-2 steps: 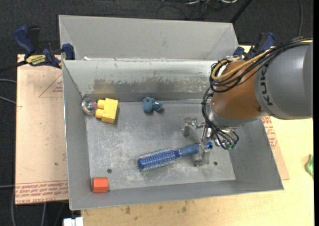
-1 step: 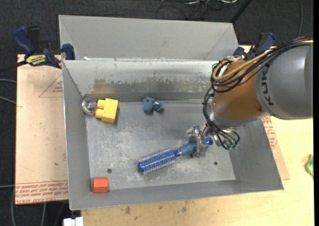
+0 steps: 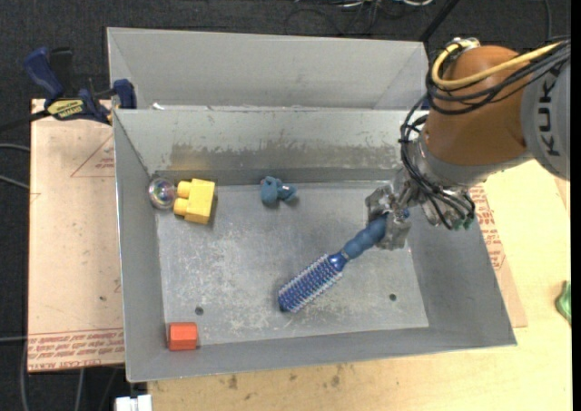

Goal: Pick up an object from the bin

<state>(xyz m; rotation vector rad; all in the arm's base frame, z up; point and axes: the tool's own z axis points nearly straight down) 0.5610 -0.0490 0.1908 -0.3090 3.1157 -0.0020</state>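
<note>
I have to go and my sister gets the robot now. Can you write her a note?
Tool: low on the right of the grey metal bin, at the handle of the blue bristly plastic hairbrush; hold unclear.
Back wall: yellow plastic block, clear ball, small blue piece. Front left: orange cube.
Nothing lifted yet; picking up is left.

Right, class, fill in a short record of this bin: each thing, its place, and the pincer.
bin: grey metal
blue brush: lying diagonally mid-floor, bristles toward the front left
pincer: right side, at the blue brush's handle end
yellow block: back left, beside a clear ball
small blue thing: back middle
orange block: front left corner
</note>
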